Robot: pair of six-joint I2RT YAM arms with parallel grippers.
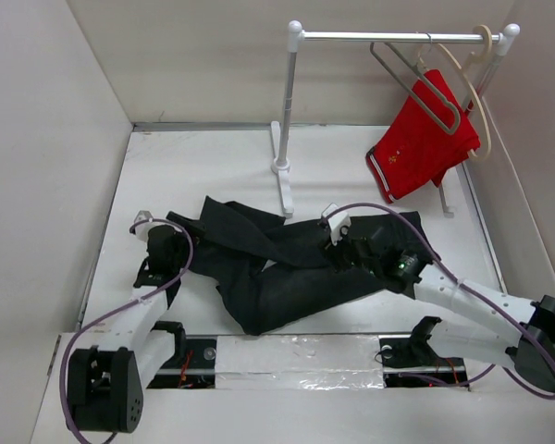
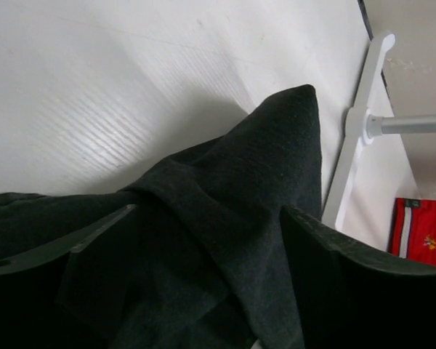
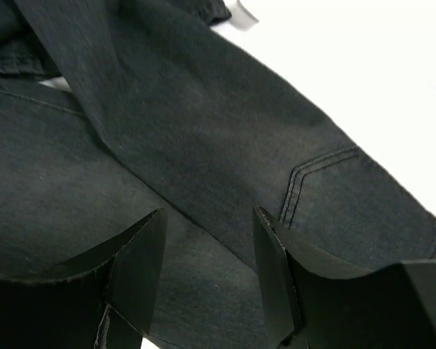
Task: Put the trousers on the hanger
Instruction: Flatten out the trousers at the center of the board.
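The trousers (image 1: 277, 277) lie crumpled on the white tabletop (image 1: 203, 166), a black, soft, matte heap with the legs folded over one another, and both hands are down at the cloth. The left hand (image 2: 209, 211) is released: its two dark, flat fingers (image 2: 65, 247) stand wide apart, and a loose ridge of the fabric runs up between them to a blunt peak just ahead of the fingertips. The weave there looks slightly fuzzy, with no seam showing.

The right hand (image 3: 209, 214) is also unclenched, with its wedge-shaped fingers (image 3: 142, 265) apart and nothing pinched. Directly beneath and ahead of them lies a broad, smooth panel of the trousers. A double row of stitching curves across the cloth a little ahead and to one side of the hand, and another fold crosses diagonally farther ahead.

The hanger (image 1: 435, 102) is well apart from both hands, far ahead of the right one. It is a thin grey metal loop, narrow and long, hooked over the shiny rail of a white-footed rack (image 1: 398, 37). Beside it on the same rail hangs a cream rounded hanger (image 1: 476, 92) carrying red shorts (image 1: 421, 148) with white trim, which drape behind the grey loop. In the left wrist view the rack's white foot stands beyond the peak of cloth.
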